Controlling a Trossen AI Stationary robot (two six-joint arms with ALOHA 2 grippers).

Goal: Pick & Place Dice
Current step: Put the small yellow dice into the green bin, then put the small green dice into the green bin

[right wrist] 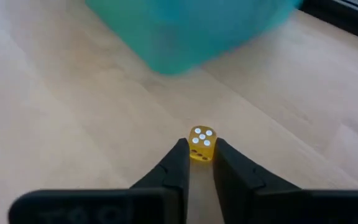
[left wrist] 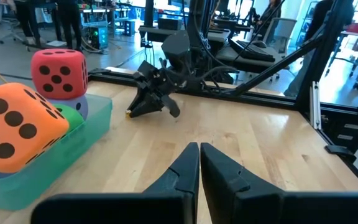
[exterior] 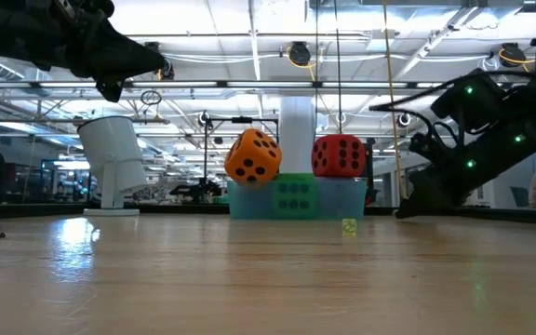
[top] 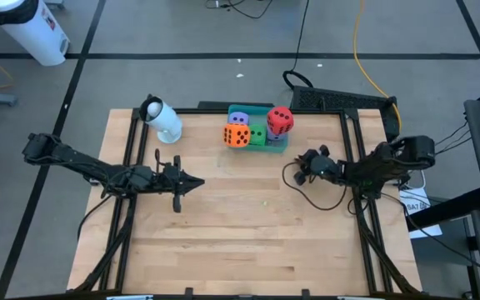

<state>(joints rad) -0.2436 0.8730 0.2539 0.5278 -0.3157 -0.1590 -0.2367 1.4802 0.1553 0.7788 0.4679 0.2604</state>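
Observation:
Large foam dice sit piled in a teal tray (top: 283, 143) at the table's far middle: orange (top: 237, 136), green (top: 257, 135), red (top: 280, 121) and light purple (top: 238, 118). My right gripper (right wrist: 201, 149) is low over the table, right of the tray, shut on a small yellow die (right wrist: 201, 142) with white pips. My left gripper (top: 200, 183) hovers shut and level above the table's left middle, holding nothing. My right gripper pinches the small yellow die's two opposite side faces (right wrist: 194, 154) between its two fingers, only at their free ends. The fingers slant down from the table's right side. The die is just above the tabletop (left wrist: 128, 114).
A white cylindrical device (top: 163, 119) stands at the far left of the table. Another small yellowish die (exterior: 348, 226) lies alone on the bare wood near the middle. Black rails (top: 355, 158) run along the table's left and right sides. A cable (top: 300, 190) loops under my right gripper.

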